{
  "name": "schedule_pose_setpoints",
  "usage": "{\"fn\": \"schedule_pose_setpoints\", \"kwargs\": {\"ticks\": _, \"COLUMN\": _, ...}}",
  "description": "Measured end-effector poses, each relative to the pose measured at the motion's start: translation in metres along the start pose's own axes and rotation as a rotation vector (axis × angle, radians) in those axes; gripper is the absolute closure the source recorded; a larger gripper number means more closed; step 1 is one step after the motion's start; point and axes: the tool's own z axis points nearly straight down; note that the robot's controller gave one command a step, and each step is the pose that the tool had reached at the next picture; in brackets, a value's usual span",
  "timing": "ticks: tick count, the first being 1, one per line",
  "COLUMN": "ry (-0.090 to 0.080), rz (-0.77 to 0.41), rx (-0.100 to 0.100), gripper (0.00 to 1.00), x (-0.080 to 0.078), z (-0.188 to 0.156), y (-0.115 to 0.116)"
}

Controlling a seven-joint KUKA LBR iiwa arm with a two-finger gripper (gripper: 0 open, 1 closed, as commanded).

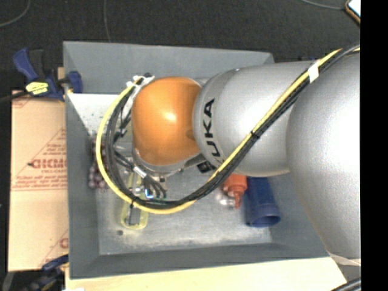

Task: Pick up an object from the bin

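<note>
Yellowish, pale ring-like thing [133,217] lies just beside the claw [143,191], whose grip cannot be told.

The arm [267,120] is a thick silver-grey tube, lettered "KUKA" in black just beside its glossy orange dome cover [165,121]. A yellow-and-black cable [285,102], banded once with white tape [313,71], loops round that cover.

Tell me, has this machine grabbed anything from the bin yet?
Done: the arm is down inside the grey metal bin. In hand: its pincer hangs low by a pale yellowish ring-shaped thing at the bin's front left; I cannot see any grip on it. Left: grasping and lifting something out. The blue plastic cylinder and small orange-red piece lie apart from the pincer.
</note>
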Motion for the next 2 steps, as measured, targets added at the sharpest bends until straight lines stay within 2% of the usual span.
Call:
{"fn": "schedule_pose_setpoints", "kwargs": {"ticks": 1, "ry": -0.008, "rz": 0.007, "rx": -0.002, "gripper": 0.00, "x": -0.002, "z": -0.005, "y": -0.001}}
{"fn": "schedule_pose_setpoints", "kwargs": {"ticks": 2, "ry": -0.014, "rz": -0.388, "rx": 0.001, "gripper": 0.00, "x": -0.071, "z": 0.102, "y": -0.059}}
